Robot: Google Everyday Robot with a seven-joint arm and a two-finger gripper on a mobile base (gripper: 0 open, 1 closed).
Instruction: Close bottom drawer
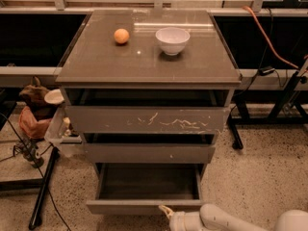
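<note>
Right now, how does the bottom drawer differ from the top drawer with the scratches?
The bottom drawer is pulled far out, its inside showing; the top drawer sticks out only slightly. The bottom drawer's front is narrow and plain; the top drawer's is taller with white scratches. Both are grey-brown, without handles. The pincer is at the bottom drawer's front edge.

A: Room round the bottom drawer [144,206]?
B: It's pulled out, inside open from above. Gripper [166,210] sits at its front edge, just right of centre; arm [226,219] blocks the floor [250,177] twd the bottom-right corner.
A: Sides?
B: Left's tight: black stand leg [42,194] slants near the drawer's left corner, clear bin [58,137] against the cabinet [149,153] above it. Right: open floor btwn cabinet & table leg [236,129].
A: Top?
B: Orange [121,36] & bowl [172,40] twd the back edge; front strip's free.
</note>
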